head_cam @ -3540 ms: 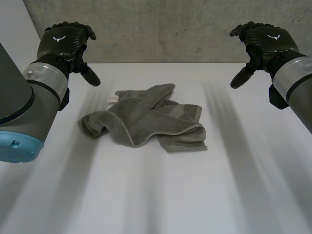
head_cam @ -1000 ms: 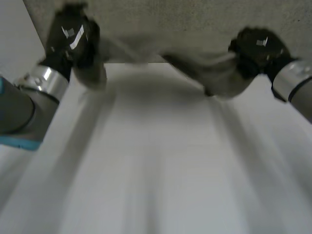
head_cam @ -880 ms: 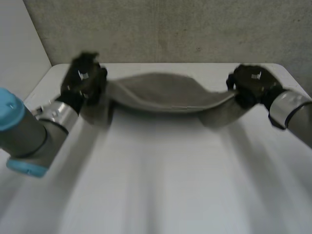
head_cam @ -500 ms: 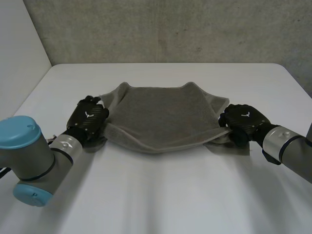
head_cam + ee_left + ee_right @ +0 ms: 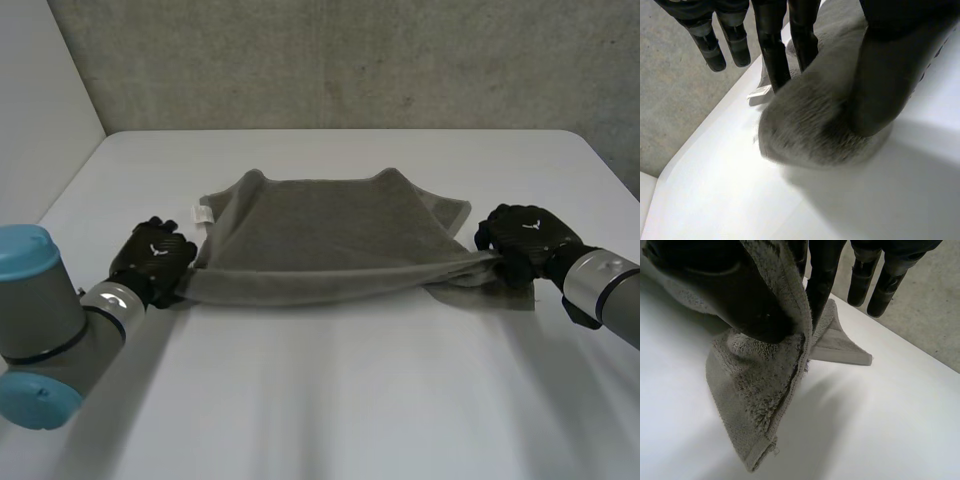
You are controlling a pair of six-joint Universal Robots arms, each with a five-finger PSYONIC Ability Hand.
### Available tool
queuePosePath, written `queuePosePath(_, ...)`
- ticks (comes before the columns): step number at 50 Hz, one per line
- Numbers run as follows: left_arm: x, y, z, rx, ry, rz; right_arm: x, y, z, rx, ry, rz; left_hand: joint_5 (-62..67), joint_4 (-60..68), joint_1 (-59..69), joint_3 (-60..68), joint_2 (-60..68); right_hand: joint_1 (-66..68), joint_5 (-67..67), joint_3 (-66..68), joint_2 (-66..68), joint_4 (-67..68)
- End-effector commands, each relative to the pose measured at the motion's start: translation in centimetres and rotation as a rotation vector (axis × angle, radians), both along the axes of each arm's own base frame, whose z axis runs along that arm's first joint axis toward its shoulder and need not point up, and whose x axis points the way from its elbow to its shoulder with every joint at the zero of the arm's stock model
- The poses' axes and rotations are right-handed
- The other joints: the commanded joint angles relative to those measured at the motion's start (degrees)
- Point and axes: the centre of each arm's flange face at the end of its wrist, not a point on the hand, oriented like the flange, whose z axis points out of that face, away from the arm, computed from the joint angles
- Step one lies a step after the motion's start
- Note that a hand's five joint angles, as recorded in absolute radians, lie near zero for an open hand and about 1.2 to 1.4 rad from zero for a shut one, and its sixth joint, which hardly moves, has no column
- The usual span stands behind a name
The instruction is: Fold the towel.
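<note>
One grey towel (image 5: 330,235) is seen in the head view, spread across the middle of the frame on the white table (image 5: 330,400), its near edge pulled taut between the two hands and raised a little off the surface. The left hand (image 5: 152,258) is placed at the towel's near corner at the left of the frame, and the right hand (image 5: 525,240) at its near corner at the right. From this view only the backs of both hands are presented, so the fingers beneath them and the towel corners they cover cannot be made out. The grasp is made plain in the wrist views. In the left wrist view a bunched corner of cloth (image 5: 810,130) is pinched between the thumb (image 5: 890,75) and two of the fingers, while the other fingers are left straight and clear of the towel. In the right wrist view the towel's hemmed edge (image 5: 755,395) is clamped between the thumb (image 5: 740,300) and a finger and hangs down to the table below the palm. One small white label (image 5: 201,214) is seen at the towel's far left corner. A concrete wall (image 5: 350,60) is seen across the top of the head view.
</note>
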Motion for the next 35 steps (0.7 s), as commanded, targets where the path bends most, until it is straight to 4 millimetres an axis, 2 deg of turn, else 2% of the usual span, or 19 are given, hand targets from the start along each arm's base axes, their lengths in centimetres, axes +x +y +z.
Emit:
queuePosePath(1,0.6,-0.2,1.7,0.002,-0.001,0.012,-0.2,-0.3,0.2,-0.006,0.000,-0.009,-0.1,-3.4,-0.8,-3.0,-1.3,4.5,3.3,-2.5,3.9,-4.4)
queuePosePath(5,0.7,-0.1,2.0,0.003,0.003,0.005,-0.2,-0.2,0.2,-0.008,0.001,-0.007,2.4,-3.4,1.8,-3.0,1.2,4.5,3.3,-2.5,3.9,-4.4)
queuePosePath(7,0.7,0.0,2.2,0.016,0.010,-0.007,-0.2,-0.2,0.3,-0.007,0.001,-0.007,12.9,-3.4,12.3,-3.0,11.8,4.5,3.3,-2.5,3.9,-4.4)
queuePosePath(10,0.5,0.5,2.0,0.044,0.017,-0.038,-0.1,-0.1,0.3,-0.007,0.002,-0.005,14.3,-3.4,13.7,-3.0,13.2,4.5,3.3,-2.5,3.9,-4.4)
queuePosePath(24,0.1,1.2,1.6,0.088,0.022,-0.075,0.2,0.2,0.3,-0.002,0.001,0.004,14.2,-3.4,13.5,-3.0,13.0,4.5,3.3,-2.5,3.9,-4.4)
queuePosePath(35,0.1,1.8,2.2,0.119,0.014,-0.081,0.2,0.4,1.1,-0.012,-0.002,0.009,2.7,-3.4,2.1,-3.0,1.6,4.5,3.3,-2.5,3.9,-4.4)
